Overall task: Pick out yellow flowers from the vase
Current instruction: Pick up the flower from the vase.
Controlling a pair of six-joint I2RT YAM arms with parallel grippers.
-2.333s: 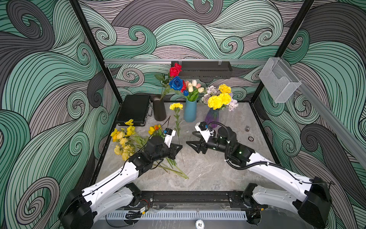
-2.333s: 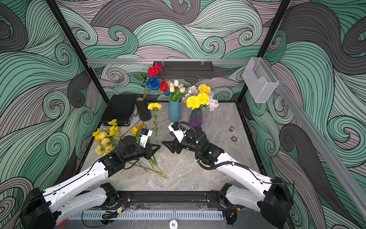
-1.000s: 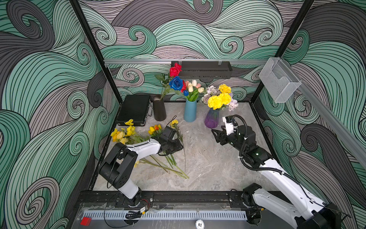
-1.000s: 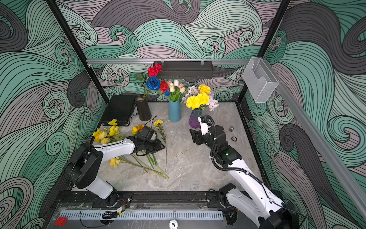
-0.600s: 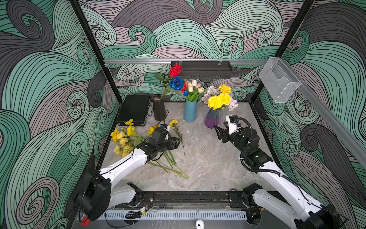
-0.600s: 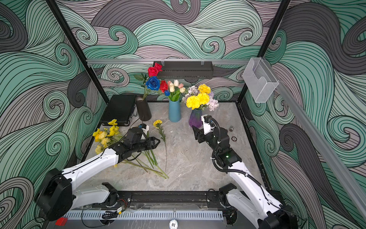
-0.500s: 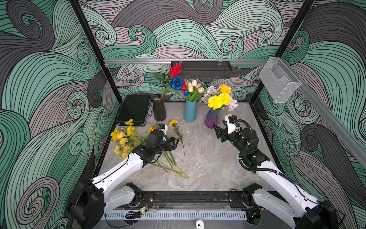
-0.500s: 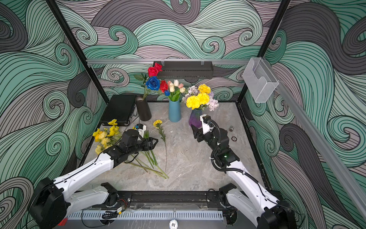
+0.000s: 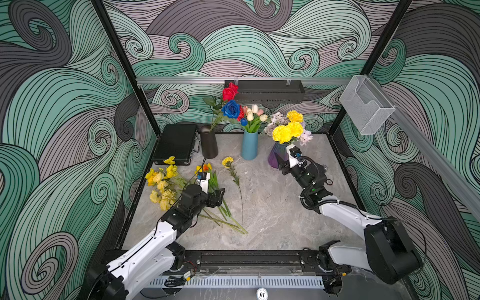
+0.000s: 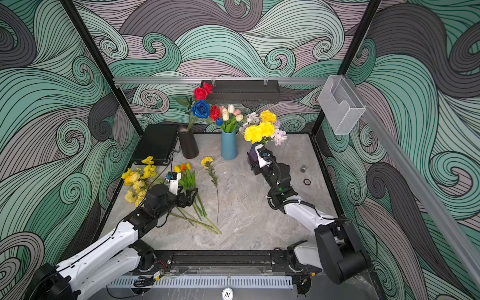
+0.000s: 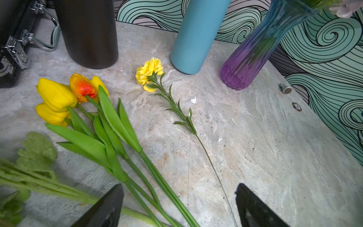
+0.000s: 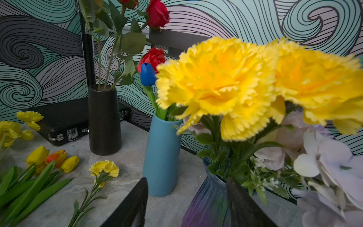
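Yellow flowers, round carnations, stand in the purple glass vase among pale blooms. My right gripper is open, level with the vase's neck, which shows between its jaws. One yellow carnation lies alone on the table. To its left lie yellow tulips and a yellow poppy bunch. My left gripper hangs open over the tulip stems, holding nothing.
At the back stand a black vase with red and blue roses, a blue vase with pale tulips, and a black case. A small metal piece and a ring lie at the right.
My left gripper has opened, let go of the single carnation on the table and moved to the left. My right gripper has moved in to the purple vase.
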